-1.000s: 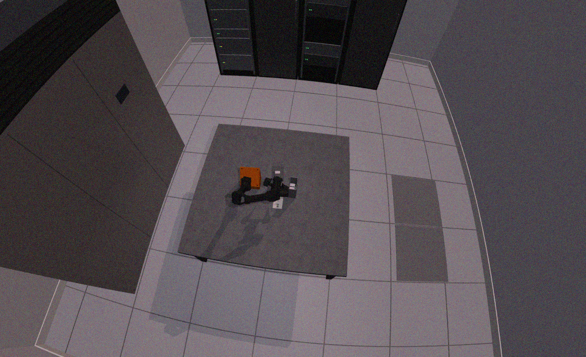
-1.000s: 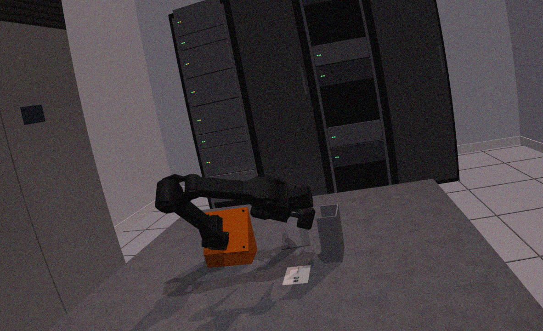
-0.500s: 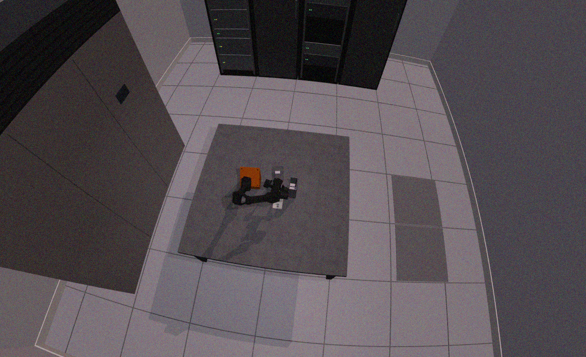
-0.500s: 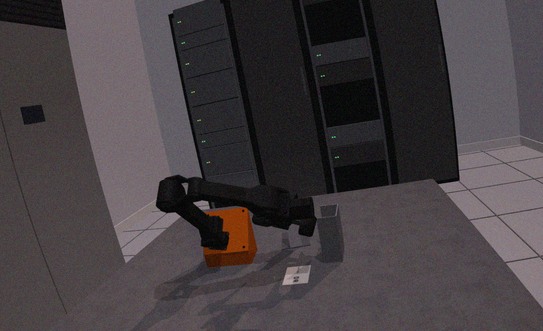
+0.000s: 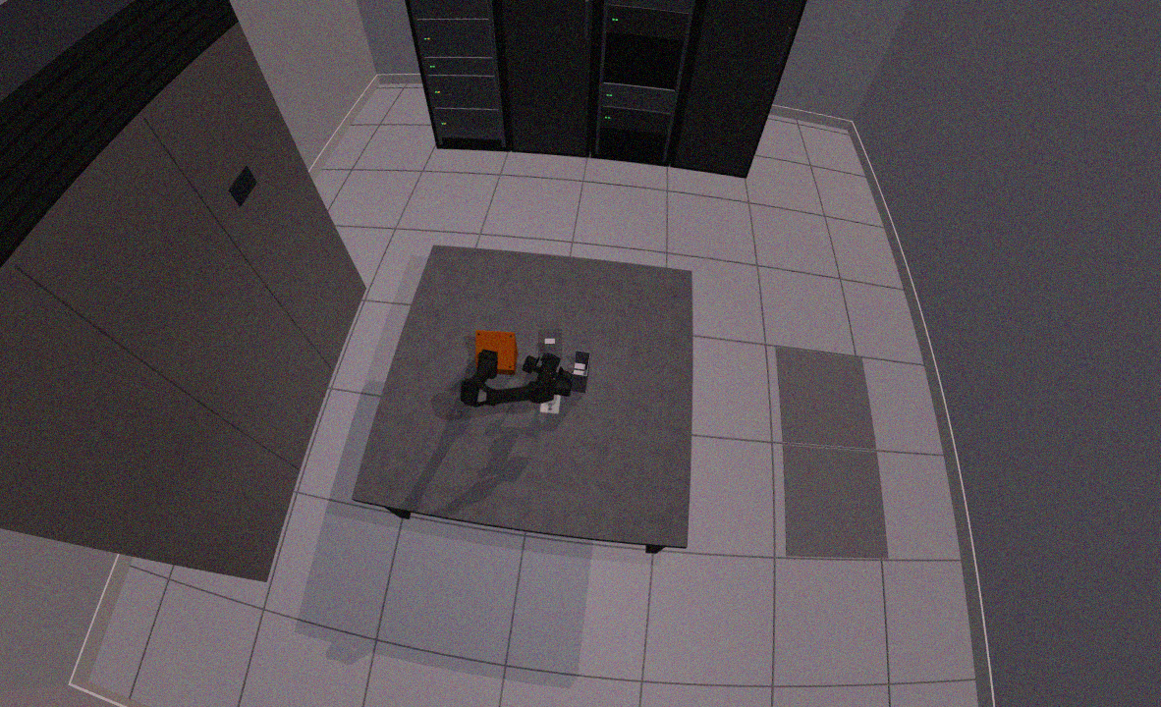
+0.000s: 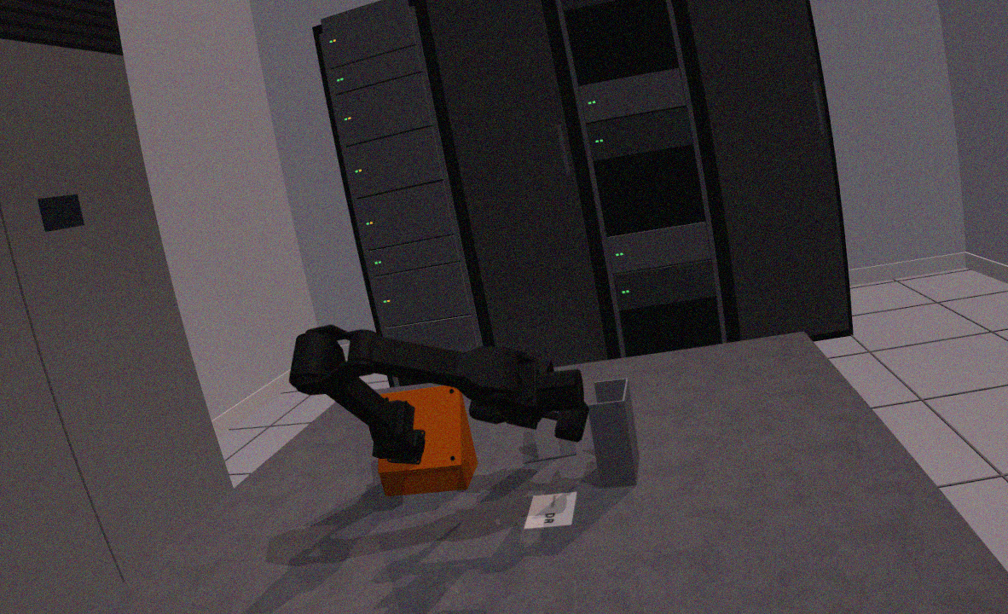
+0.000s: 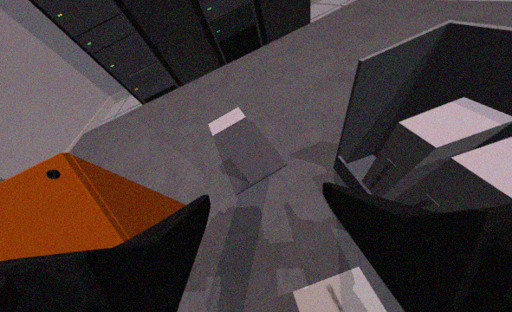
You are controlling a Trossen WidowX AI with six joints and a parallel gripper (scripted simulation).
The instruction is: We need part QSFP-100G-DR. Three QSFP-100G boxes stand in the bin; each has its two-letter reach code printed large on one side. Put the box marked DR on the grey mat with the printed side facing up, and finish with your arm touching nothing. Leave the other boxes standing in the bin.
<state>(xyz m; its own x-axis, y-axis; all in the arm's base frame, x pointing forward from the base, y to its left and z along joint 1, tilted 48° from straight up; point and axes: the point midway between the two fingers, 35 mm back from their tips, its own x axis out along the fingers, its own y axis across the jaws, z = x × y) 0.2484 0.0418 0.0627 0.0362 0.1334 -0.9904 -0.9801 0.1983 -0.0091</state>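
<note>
1. Gripper [image 5: 549,369] [image 6: 530,424] [image 7: 266,193] is wide, nothing between the fingers. It hangs over the worktop [image 5: 629,457] [image 6: 759,473] [image 7: 281,87], between orange block [image 5: 504,345] [image 6: 435,416] [image 7: 35,212] and bin [image 5: 580,386] [image 6: 613,450] [image 7: 394,78].
2. Done: one box [image 5: 549,341] [image 7: 227,121] is out of the bin and looks upright on the mat [image 5: 541,334] [image 6: 566,450] [image 7: 277,165], pale end up. Probably the DR one; its code isn't readable, so can't confirm. Exterior view mostly blocked by the gripper.
3. Two others are in the bin, pale ends up, apparently standing. Leave them.
4. Left, my read: lay the box down, print up, then back off to no contact. Over halfway, but orientation isn't met.
5. Labels: "DR" reads on the white card [image 5: 550,407] [image 6: 557,504] [image 7: 325,295], flat on the worktop. A smudgy mark beside it isn't legible. No brand readable anywhere.
</note>
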